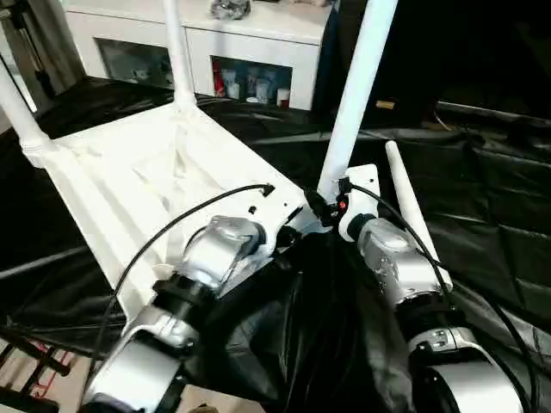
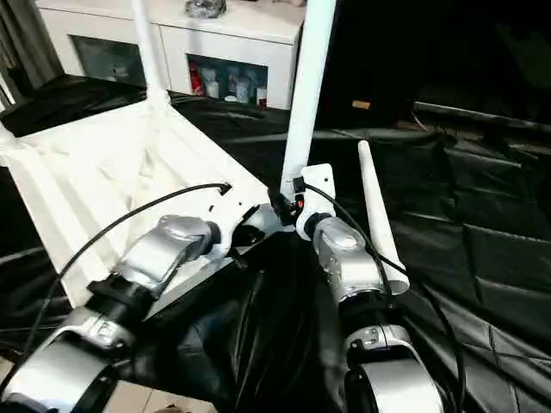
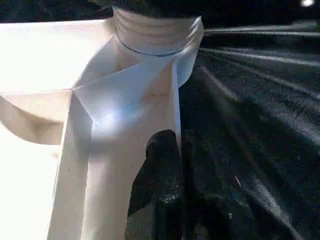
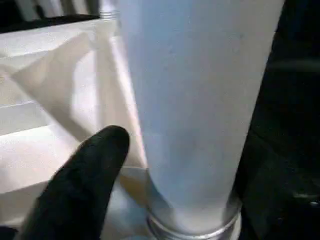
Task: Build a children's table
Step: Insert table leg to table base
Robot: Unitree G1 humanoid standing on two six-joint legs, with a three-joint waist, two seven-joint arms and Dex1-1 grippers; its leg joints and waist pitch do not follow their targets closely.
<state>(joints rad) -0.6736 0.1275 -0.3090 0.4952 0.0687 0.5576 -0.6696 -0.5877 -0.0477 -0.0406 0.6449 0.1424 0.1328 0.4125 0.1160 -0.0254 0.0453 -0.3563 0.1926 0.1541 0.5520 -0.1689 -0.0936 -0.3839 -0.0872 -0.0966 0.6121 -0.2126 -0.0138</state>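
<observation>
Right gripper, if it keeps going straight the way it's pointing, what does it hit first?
Most likely the upright leg standing in the tabletop's near corner socket. The right gripper sits right at its base, one black finger beside the tube; whether they touch is unclear.

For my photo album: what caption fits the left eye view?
Robot fitting a third leg into the upturned white tabletop.

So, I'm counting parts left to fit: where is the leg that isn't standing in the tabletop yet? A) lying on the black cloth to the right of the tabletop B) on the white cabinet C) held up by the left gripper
A: the loose leg lies flat on the black cloth, right of the tabletop.
</observation>
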